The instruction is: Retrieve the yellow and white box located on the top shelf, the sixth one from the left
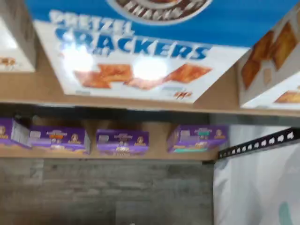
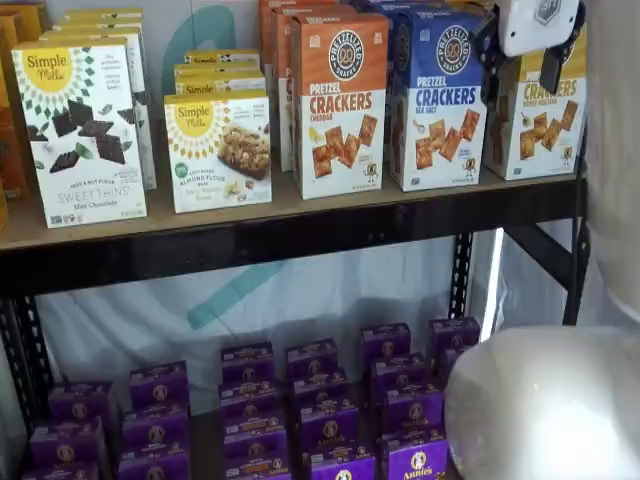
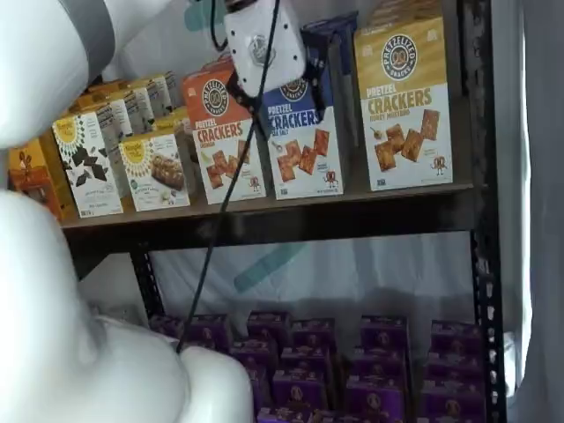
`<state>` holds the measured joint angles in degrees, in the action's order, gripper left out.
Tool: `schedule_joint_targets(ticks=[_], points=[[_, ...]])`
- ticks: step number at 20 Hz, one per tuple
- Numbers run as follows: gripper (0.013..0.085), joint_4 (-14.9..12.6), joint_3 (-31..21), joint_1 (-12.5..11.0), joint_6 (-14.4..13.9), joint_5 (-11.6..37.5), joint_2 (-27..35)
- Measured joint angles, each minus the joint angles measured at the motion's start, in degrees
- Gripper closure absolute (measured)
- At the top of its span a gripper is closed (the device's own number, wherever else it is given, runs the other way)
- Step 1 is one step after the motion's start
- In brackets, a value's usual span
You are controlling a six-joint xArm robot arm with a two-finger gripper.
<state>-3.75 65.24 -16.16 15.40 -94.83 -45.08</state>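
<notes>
Jaws unreadable on the white-bodied gripper before the blue box. It should sidestep squarely to the tall yellow and white cardboard box.

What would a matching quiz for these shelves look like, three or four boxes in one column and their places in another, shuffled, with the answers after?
1. yellow and white box
2. blue cracker box
3. orange-topped cracker box
4. purple boxes

A. lower level
B. top shelf, between two other cracker boxes
C. top shelf, next to the Simple Mills boxes
D. top shelf, at its right end

Pairs: 1-D, 2-B, 3-C, 4-A
</notes>
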Motion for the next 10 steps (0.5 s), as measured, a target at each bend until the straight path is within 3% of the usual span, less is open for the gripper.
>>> schedule_joint_targets(ticks=[5, 10], points=[[0.013, 1.0, 2.5, -4.3, 3.8, 2.5, 2.9], [0.013, 3.7, 5.6, -9.7, 8.5, 4.6, 6.2]])
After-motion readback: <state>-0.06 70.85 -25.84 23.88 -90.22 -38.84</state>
